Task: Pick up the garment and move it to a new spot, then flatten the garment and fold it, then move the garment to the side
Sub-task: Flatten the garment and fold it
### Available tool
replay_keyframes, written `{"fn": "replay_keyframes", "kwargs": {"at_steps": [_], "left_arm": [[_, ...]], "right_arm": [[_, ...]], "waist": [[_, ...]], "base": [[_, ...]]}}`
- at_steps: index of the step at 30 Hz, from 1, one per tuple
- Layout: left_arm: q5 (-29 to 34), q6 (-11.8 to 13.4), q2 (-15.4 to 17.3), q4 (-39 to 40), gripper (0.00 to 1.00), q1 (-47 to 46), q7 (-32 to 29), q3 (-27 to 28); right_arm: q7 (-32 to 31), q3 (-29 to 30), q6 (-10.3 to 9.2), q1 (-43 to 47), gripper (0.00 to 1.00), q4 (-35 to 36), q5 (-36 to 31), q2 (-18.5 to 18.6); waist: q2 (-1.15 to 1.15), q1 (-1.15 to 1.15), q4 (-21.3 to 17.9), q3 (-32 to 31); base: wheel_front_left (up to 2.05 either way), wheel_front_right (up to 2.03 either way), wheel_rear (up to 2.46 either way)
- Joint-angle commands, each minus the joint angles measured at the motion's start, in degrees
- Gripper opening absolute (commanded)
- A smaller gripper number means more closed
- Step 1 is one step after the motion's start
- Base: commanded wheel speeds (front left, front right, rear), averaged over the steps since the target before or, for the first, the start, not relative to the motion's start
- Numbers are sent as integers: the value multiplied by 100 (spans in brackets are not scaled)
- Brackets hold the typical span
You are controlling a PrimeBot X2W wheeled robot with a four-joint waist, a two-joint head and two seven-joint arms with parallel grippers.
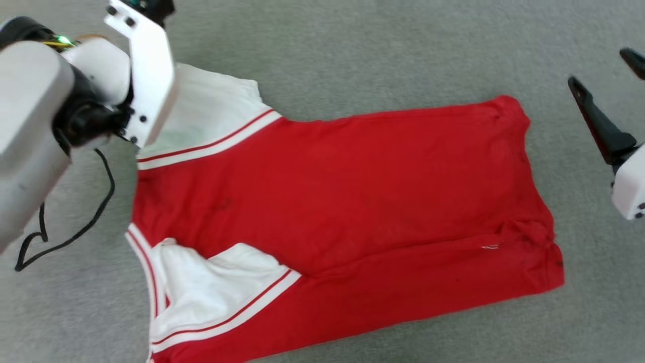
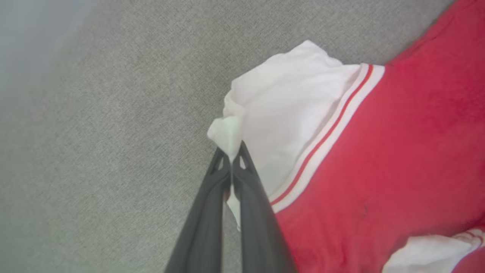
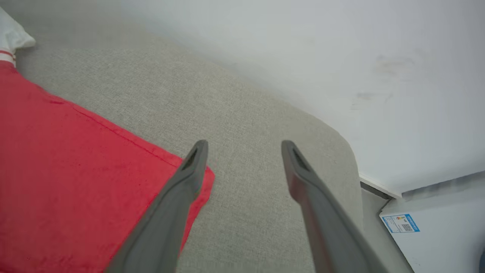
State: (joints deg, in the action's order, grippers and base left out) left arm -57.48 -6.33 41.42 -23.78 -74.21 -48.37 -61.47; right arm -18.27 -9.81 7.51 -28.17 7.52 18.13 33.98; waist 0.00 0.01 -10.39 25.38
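Observation:
The garment [image 1: 342,191] is a red T-shirt with white sleeves and striped trim, lying with its near side and near sleeve folded in over the body on a grey cloth surface [image 1: 352,50]. Its neck end points left and its hem points right. In the left wrist view my left gripper [image 2: 230,151] is shut on the bunched edge of the far white sleeve [image 2: 288,113]. In the head view the pale left wrist [image 1: 143,75] covers that sleeve's corner and hides the fingers. My right gripper [image 1: 599,68] stands open to the right of the hem. In the right wrist view my right gripper [image 3: 244,146] hovers beside the garment's red corner [image 3: 75,182] with nothing between its fingers.
A black cable [image 1: 75,232] loops from the left arm over the surface at the left. In the right wrist view the grey surface ends at a rounded edge [image 3: 352,163] against a white wall [image 3: 341,57]. A white box with a blue label [image 3: 401,223] sits below the edge.

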Motion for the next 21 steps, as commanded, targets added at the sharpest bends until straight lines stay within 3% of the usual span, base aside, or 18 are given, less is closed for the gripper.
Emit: {"fn": "replay_keyframes", "kwargs": {"at_steps": [1,6,10,16,21], "left_arm": [[36,-11,-4,144,0,93,82,-24],[90,-21,-70,580,0,155,214,-82],[181,-34,-169,832,0,76,275,-138],[261,-51,-308,1016,0,-67,375,-153],[284,-67,-343,1075,0,-189,456,-162]], "right_arm": [[-568,-288,-5,-208,100,-35,351,371],[-2271,-1075,-5,-802,100,-234,1371,1304],[-3214,-1440,-5,-1335,100,-559,1923,1628],[-3874,-1532,-5,-1883,100,-1380,2527,1265],[-3794,-1543,-5,-2073,100,-1991,2557,882]], "waist": [[0,-1,213,-150],[0,-1,459,-127],[0,-1,665,2],[0,-1,891,253],[0,-1,1031,445]], "base": [[0,0,0],[0,0,0],[0,0,0],[0,0,0],[0,0,0]]}}
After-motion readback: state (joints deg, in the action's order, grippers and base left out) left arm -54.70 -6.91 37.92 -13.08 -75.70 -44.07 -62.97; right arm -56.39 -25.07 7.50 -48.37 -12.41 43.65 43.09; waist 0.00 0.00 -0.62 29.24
